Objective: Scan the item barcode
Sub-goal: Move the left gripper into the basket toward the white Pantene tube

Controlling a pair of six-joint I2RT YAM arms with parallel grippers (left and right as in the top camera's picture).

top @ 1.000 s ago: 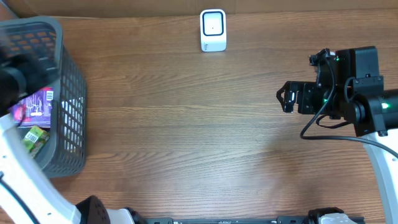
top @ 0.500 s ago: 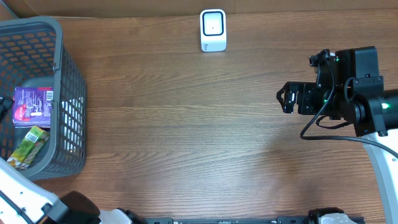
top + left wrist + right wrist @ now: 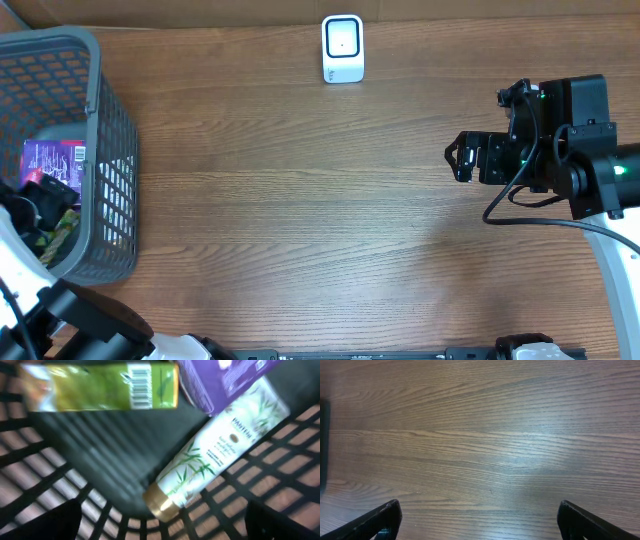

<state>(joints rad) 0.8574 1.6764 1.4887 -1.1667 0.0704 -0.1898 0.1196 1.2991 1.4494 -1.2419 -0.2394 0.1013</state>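
A brown wood-grain tabletop (image 3: 300,200) fills nearly the whole view, its grain running left to right. Along its far edge lies a plain tan strip (image 3: 200,12). Soft light leaves a pale sheen on the wood.

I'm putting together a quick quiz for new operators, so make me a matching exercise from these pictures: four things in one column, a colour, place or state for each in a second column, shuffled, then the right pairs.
Column one
1. scanner
2. basket
3. tube
4. right tool

Column two
A. grey mesh, at the left end of the table
B. white with a gold cap, lying in the basket
C. white, standing at the far edge, near the middle
D. open, empty, over bare wood

Pairs: 1-C, 2-A, 3-B, 4-D
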